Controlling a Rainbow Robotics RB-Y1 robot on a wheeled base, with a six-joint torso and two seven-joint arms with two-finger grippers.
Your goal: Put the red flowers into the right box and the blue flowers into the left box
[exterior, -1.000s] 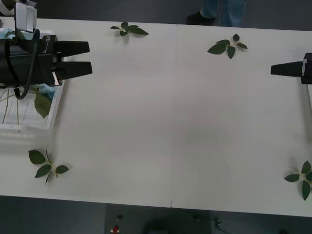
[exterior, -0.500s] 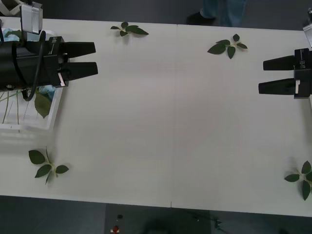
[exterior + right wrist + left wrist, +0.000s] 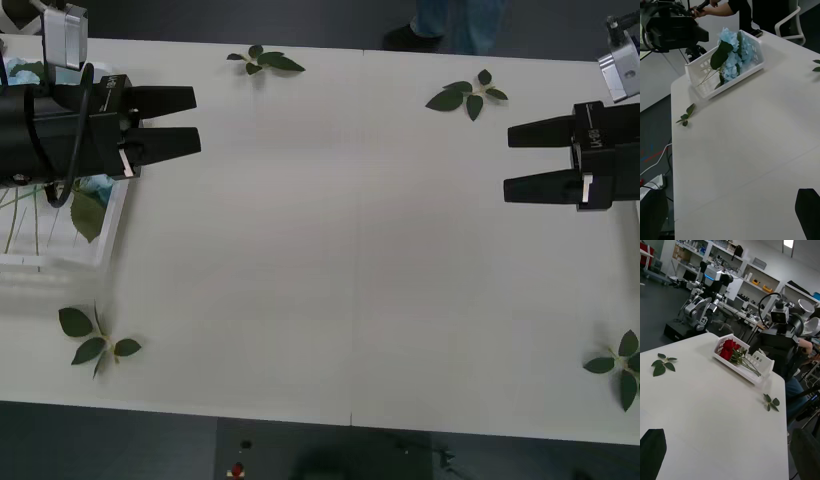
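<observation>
I have the left gripper (image 3: 195, 120) hanging over the inner edge of the left box (image 3: 108, 232), jaws parted, nothing between them. The right gripper (image 3: 507, 160) sits at the table's right side, also parted and carrying nothing.

From the right wrist view, the blue flowers (image 3: 732, 56) lie bunched in the left box, petals against the far wall, stems toward the near one. From the left wrist view, the red flowers (image 3: 728, 349) lie in the right box (image 3: 759, 363), blooms at one end, stems trailing to the other.

On the table (image 3: 340, 260) between the boxes I see no blooms, just flowerless leaf sprigs (image 3: 95, 338) near the corners; those aren't task items, so I leave them.

My read: sorting looks finished, and the step in hand is clearing both arms. To do it well I lift before swinging, keep the left fingers off the basket rim and the leaf poking above it, keep both jaws parted, and don't drag across the sprigs.
</observation>
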